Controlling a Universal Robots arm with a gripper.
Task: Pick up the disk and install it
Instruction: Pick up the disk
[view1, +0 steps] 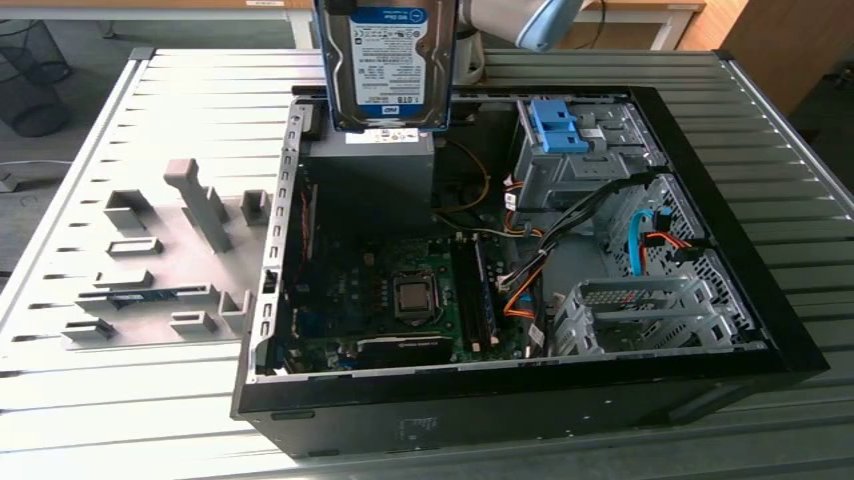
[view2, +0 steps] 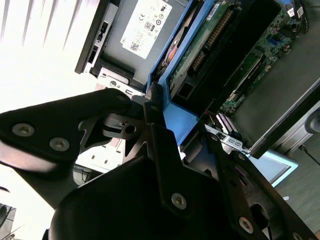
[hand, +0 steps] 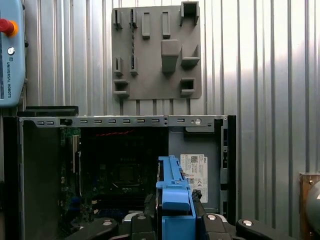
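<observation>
computer case (view1: 534, 405): lying open on the slatted table (view1: 200, 110).
power supply (view1: 367, 185): sitting inside, just below the disk.
disk (view1: 387, 65): hanging upright over the case, label showing.
gripper (hand: 174, 212): pinching the disk's blue carrier.

The tabletop (view1: 187, 90) is pale metal with long parallel ribs and a raised rim along its edges. Two things lie directly on it. In the exterior view, a black desktop computer case (view1: 534, 410) lies on its side with the open side up, taking up the middle and the three o'clock part of the surface. At nine o'clock from the case, a flat grey fixture plate (view1: 147, 260) with upright blocks and slotted holders rests on the ribs. The first wrist view shows a narrow strip of bare ribs between the two, so they lie just beside each other and do not touch. Bare ribbed metal also shows at twelve and six o'clock.
</observation>
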